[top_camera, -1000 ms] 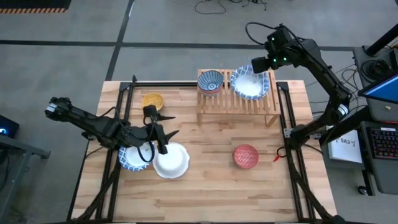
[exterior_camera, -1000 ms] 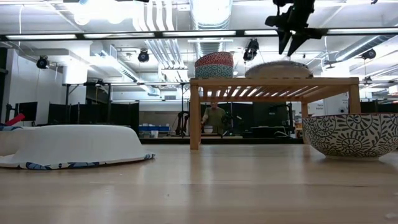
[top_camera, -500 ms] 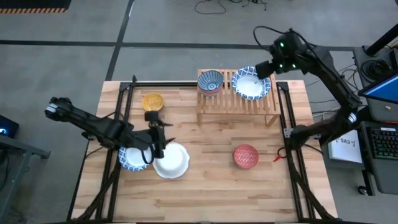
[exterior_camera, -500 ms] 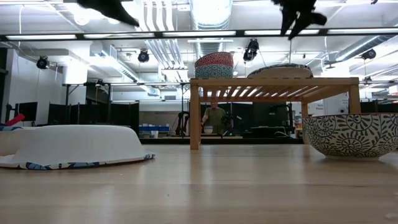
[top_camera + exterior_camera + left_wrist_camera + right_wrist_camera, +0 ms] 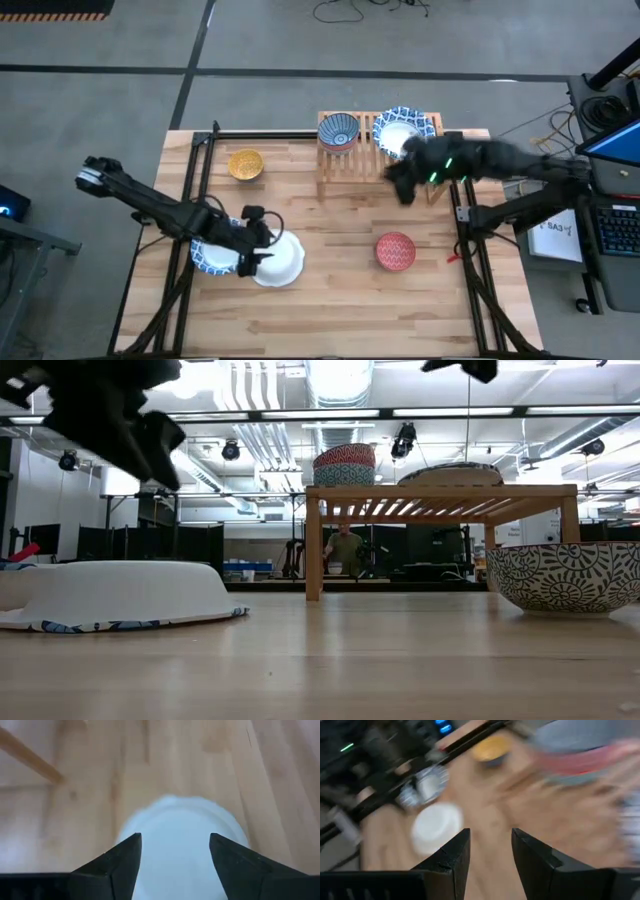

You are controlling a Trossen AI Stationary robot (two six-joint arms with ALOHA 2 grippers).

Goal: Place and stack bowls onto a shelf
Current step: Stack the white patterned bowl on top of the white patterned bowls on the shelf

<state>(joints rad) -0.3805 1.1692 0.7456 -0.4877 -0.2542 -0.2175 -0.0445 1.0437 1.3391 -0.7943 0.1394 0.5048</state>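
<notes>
A white bowl [image 5: 280, 260] lies bottom up, rim on the table, beside a blue-and-white bowl [image 5: 208, 257]. My left gripper [image 5: 262, 250] hangs open above the white bowl [image 5: 182, 835], a finger toward either side, well clear of it in the low view [image 5: 110, 415]. The wooden shelf [image 5: 345, 165] carries a small stack topped by a dark blue patterned bowl [image 5: 338, 130] and a large blue-and-white bowl [image 5: 402, 132]. My right gripper [image 5: 396, 182] is open and blurred, in the air at the shelf's near edge, with nothing between its fingers [image 5: 490, 850].
A yellow bowl [image 5: 245, 163] stands on the table left of the shelf. A bowl with a red inside [image 5: 396, 250] sits near the table's right middle. Black frame rails run along the table's left and right sides. A person shows far behind the shelf [image 5: 346, 548].
My left gripper has come down toward the white bowl and tipped its fingers downward. My right gripper has swung from above the large bowl on the shelf toward the table's near side, to the shelf's near edge. The bowls have stayed where they were.
</notes>
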